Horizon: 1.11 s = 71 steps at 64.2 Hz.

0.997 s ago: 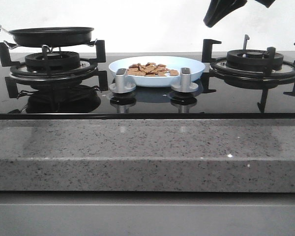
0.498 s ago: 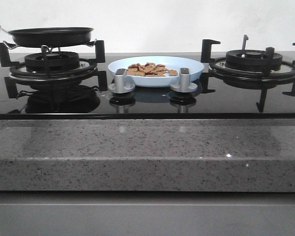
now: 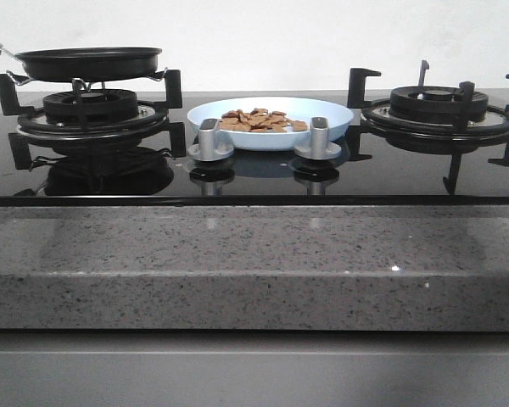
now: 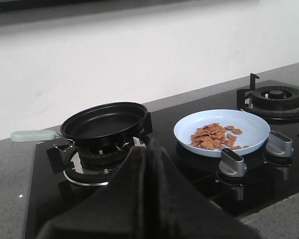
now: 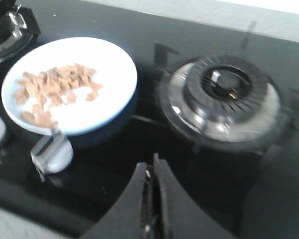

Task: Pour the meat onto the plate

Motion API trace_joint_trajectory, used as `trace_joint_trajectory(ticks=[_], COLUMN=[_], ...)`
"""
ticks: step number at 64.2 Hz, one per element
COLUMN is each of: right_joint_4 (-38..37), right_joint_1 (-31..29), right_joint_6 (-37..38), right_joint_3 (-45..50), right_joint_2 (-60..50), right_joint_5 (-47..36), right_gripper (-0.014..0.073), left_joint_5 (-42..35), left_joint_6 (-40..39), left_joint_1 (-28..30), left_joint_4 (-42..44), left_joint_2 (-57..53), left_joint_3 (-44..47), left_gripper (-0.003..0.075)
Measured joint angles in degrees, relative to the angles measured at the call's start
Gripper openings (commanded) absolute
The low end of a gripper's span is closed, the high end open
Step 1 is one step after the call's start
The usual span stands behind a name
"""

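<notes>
Left jaws (image 4: 148,164): pressed together, nothing held between them, positioned above the near left part of the hob. Right jaws (image 5: 152,186): likewise closed on nothing, fingers meeting along a thin seam, hanging over the black glass near the right burner (image 5: 224,97); that view is blurred. Neither arm appears in the front view. Outward from the left jaws, the black frying pan (image 4: 103,122) sits on the left burner (image 3: 89,106) with its pale green handle (image 4: 32,135) pointing left, and its interior looks bare. The plate (image 3: 327,108) rests on the glass hob (image 3: 390,174) between the two burners, toward the far side, just behind two silver knobs (image 3: 209,140). The meat (image 3: 259,119) lies in the plate as a loose heap of reddish-brown pieces, gathered toward the plate's left half, with the right part of the dish showing bare blue. The right burner grate carries nothing. The hob is set in a speckled grey stone worktop (image 3: 254,263), whose front edge runs across the near side of the scene; a plain white wall (image 3: 263,34) stands behind.
</notes>
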Motion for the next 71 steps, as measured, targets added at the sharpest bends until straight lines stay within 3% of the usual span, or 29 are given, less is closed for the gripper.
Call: trace_joint_trajectory(ticks=[12, 33, 71], right_joint_4=[-0.2, 0.1, 1.6], right_joint_1=[0.0, 0.0, 0.0], right_joint_6=[-0.1, -0.1, -0.1], right_joint_3=[12.8, 25.0, 26.8], right_joint_2=[-13.2, -30.1, -32.5], right_joint_5=[-3.2, -11.9, -13.7], right_gripper=[-0.0071, -0.0071, -0.0071], left_joint_5=[0.0, 0.0, 0.0], left_joint_6=[-0.1, -0.1, -0.1], left_joint_1=[0.0, 0.0, 0.0], left_joint_4=[0.0, 0.0, 0.0], left_joint_2=[0.0, 0.0, 0.0], left_joint_3=[0.2, 0.2, 0.2], left_gripper=[-0.0020, -0.0020, -0.0020])
